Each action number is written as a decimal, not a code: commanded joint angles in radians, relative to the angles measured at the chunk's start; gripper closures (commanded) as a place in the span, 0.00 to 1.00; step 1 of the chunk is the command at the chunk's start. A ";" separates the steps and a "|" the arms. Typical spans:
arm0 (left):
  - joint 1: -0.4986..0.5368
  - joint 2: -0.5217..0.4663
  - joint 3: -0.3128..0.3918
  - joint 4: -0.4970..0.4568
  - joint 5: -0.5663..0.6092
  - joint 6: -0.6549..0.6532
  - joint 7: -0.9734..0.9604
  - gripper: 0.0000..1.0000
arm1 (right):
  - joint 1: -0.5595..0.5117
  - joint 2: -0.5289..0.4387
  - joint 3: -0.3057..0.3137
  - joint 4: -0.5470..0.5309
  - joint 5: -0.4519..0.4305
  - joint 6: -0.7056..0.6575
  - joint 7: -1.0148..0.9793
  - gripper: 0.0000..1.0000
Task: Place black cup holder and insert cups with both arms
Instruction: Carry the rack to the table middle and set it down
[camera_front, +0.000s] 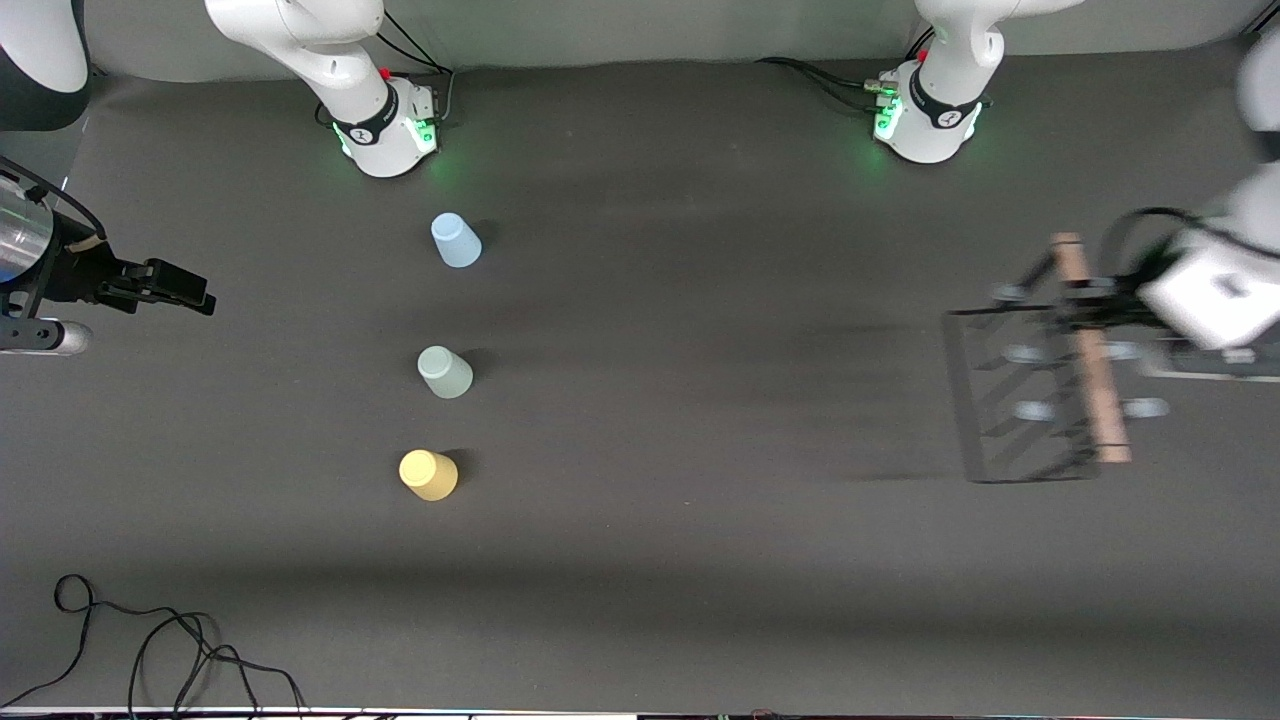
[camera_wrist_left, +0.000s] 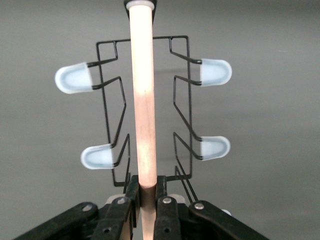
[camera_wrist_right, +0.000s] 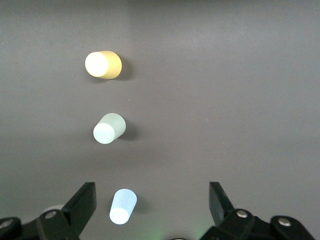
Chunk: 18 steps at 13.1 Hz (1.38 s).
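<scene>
Carrying step from the front: left gripper (camera_front: 1100, 300) holds the black cup holder (camera_front: 1030, 395) aloft over the left arm's end of the table; the cups (camera_front: 445, 372) stand upside down in a row near the right arm's base. Left wrist view: fingers (camera_wrist_left: 131, 200) pinch the wooden rod (camera_wrist_left: 143, 100), so next is probably setting the rack down flat. Right wrist view: right gripper (camera_wrist_right: 152, 205) hangs spread wide over the light blue cup (camera_wrist_right: 123, 206), waiting.

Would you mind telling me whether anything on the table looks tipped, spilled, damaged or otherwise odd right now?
Nothing stands out. The blue cup, grey-green cup and yellow cup stand in a tidy row, apart. The left gripper is shut on the black cup holder by its wooden handle; the right gripper waits open.
</scene>
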 joint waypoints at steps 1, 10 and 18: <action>-0.155 0.125 -0.025 0.078 -0.043 0.080 -0.228 1.00 | -0.001 -0.026 -0.002 -0.022 0.014 0.009 -0.019 0.00; -0.670 0.386 -0.020 0.236 0.061 0.366 -0.749 1.00 | 0.000 -0.026 -0.006 -0.022 0.014 0.006 -0.019 0.00; -0.774 0.524 -0.017 0.231 0.130 0.500 -0.791 1.00 | 0.000 -0.031 -0.008 -0.024 0.009 0.002 -0.004 0.00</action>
